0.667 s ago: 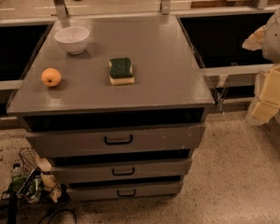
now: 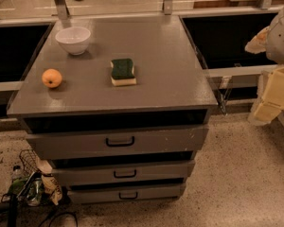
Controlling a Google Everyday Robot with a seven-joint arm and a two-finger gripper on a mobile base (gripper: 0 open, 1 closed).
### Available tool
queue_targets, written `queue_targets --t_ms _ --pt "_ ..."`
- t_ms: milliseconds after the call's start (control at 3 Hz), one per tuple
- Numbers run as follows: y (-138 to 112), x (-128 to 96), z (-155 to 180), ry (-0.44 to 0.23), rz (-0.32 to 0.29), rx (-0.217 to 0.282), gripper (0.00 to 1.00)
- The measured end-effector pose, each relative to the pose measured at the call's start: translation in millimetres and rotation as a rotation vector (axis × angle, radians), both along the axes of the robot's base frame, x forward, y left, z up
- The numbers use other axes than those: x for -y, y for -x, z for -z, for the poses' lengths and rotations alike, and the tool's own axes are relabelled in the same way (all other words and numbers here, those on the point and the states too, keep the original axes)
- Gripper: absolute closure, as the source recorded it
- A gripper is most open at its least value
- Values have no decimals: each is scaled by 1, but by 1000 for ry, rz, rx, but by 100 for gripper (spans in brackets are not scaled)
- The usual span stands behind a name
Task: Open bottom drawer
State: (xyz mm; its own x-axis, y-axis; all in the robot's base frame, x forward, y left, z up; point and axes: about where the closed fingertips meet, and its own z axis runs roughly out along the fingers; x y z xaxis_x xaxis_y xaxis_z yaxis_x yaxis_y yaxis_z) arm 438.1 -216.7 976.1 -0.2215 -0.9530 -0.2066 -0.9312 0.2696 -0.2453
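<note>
Jaws first, and no call possible: whether they stand apart or together doesn't show. The cream-coloured gripper (image 2: 270, 97) hangs off the right side of the grey cabinet (image 2: 180, 86), higher than its top and touching none of it.

Down to the bottom drawer (image 2: 154, 192), lowest of the cabinet's three fronts and the thinnest, just above the speckled floor (image 2: 241, 174). Its small black pull handle (image 2: 128, 195) sits at the middle of the front. The front juts out no farther than the ones above it, and the gripper is well apart from it, up and to the cabinet's right.

Above it comes the middle drawer (image 2: 156, 171), then the top drawer (image 2: 170, 138) with the largest handle and white scuffs.

On the cabinet's top: a green-and-yellow sponge (image 2: 122, 72) near the centre, an orange (image 2: 52, 78) by the left edge, a white bowl (image 2: 73, 39) at the back left.

At the cabinet's lower left corner, a wire basket and wrappers (image 2: 34, 183) clutter the floor.
</note>
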Motion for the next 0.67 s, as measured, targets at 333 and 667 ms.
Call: queue_targets --t_ms 333,667 --pt "0 0 0 0 0 0 32" --pt "0 0 0 0 0 0 56"
